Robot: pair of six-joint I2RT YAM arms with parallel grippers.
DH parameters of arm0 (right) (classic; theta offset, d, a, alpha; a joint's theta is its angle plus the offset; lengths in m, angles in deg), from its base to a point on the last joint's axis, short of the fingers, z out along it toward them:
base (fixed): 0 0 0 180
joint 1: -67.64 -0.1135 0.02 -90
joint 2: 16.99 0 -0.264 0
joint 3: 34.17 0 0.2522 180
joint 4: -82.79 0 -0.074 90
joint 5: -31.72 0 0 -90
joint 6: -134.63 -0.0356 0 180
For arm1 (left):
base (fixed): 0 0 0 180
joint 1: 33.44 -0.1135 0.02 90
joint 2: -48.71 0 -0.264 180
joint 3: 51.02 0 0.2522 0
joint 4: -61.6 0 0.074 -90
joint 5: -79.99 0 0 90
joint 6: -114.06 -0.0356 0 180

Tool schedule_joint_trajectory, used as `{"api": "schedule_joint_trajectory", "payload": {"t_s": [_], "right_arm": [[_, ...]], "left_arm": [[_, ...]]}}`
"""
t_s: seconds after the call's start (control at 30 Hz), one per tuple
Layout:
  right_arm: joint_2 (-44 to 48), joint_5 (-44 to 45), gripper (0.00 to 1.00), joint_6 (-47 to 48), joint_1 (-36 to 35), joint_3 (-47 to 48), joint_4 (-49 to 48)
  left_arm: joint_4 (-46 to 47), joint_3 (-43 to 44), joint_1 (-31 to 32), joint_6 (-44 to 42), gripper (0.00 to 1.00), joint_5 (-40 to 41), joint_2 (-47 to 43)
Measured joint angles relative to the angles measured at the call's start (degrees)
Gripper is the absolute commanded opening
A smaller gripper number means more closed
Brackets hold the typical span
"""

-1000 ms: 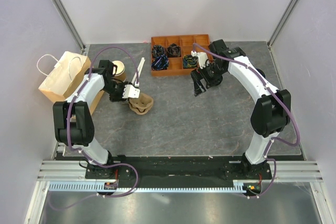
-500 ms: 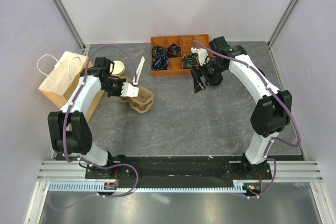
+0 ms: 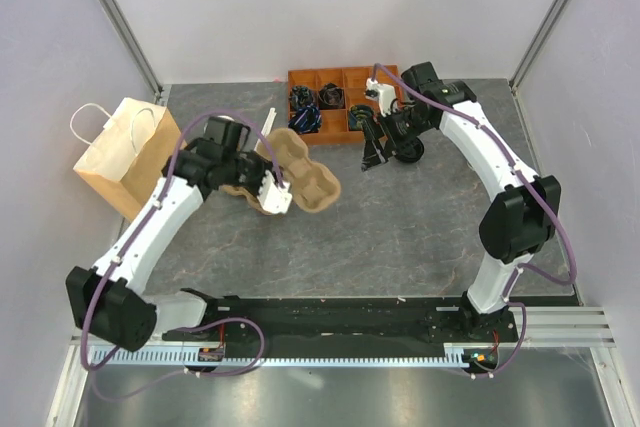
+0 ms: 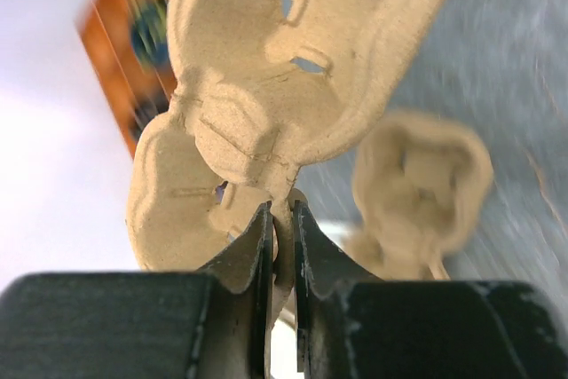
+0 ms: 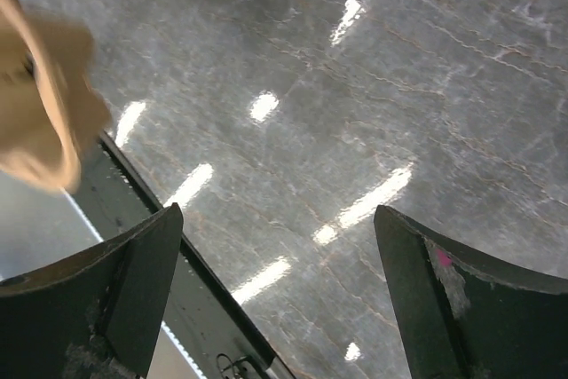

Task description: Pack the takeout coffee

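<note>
Pulp carrier (image 3: 312,183) held up off the table, coffee not yet packed.
Left fingers (image 4: 253,250) are clamped on a thin edge of the carrier and hold it tilted above the table (image 3: 400,237), near the orange tray (image 3: 330,72) and well apart from the bag (image 3: 125,147); a second pulp piece (image 4: 422,182) lies blurred on the table beneath. Right fingers (image 5: 120,295) stand wide apart over bare table by the tray, holding nothing. The lidded coffee does not show plainly in any view, and I cannot tell just where it is. By my reading this is an early step: the carrier is merely in hand, while seating the coffee in a well and getting it into the bag are both left to do.
</note>
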Motion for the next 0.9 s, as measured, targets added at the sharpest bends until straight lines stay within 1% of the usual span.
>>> {"api": "schedule_joint_trajectory", "payload": {"t_s": [0.13, 0.27, 0.4, 0.43, 0.6, 0.63, 0.7, 0.77, 0.8, 0.87, 0.9], "right_arm": [[1.68, -3.08, 0.95, -0.57, 0.46, -1.79, -0.22], [3.96, -5.73, 0.92, -0.55, 1.25, -6.12, 0.07], [5.57, -7.78, 0.87, -0.57, 1.77, -10.86, -0.13], [5.97, -8.26, 0.84, -0.74, 1.86, -12.09, -0.26], [7.69, -9.27, 0.78, -1.38, 2.03, -17.79, -1.70], [7.93, -9.38, 0.75, -1.42, 2.03, -18.56, -1.79], [8.09, -9.51, 0.72, -1.42, 2.03, -19.45, -2.14], [8.09, -9.62, 0.62, -1.38, 2.03, -19.87, -2.43], [8.13, -9.64, 0.53, -1.25, 2.03, -19.96, -2.56], [8.28, -9.60, 0.45, -0.94, 2.03, -20.15, -2.86], [8.35, -9.55, 0.39, -1.03, 2.03, -20.28, -3.04]], "left_arm": [[8.04, -7.02, 9.35, 2.05, 0.02, 0.26, -3.48], [15.91, -13.22, 15.26, 3.85, 0.02, 0.98, -3.41], [22.56, -14.84, 19.61, 8.07, 0.02, 3.21, -1.09], [24.52, -14.84, 20.37, 9.84, 0.02, 3.63, -0.46], [32.57, -15.78, 23.23, 16.35, 0.02, 5.18, 1.27], [33.99, -16.44, 23.80, 17.03, 0.02, 5.29, 1.27], [35.58, -17.49, 24.76, 18.01, 0.02, 5.66, 1.38], [36.61, -17.92, 25.77, 19.19, 0.02, 6.19, 2.01], [36.92, -17.92, 26.05, 19.56, 0.02, 6.34, 2.40], [37.75, -17.92, 26.43, 20.85, 0.02, 6.56, 3.23], [38.25, -17.92, 26.53, 21.59, 0.02, 6.69, 3.63]]}}
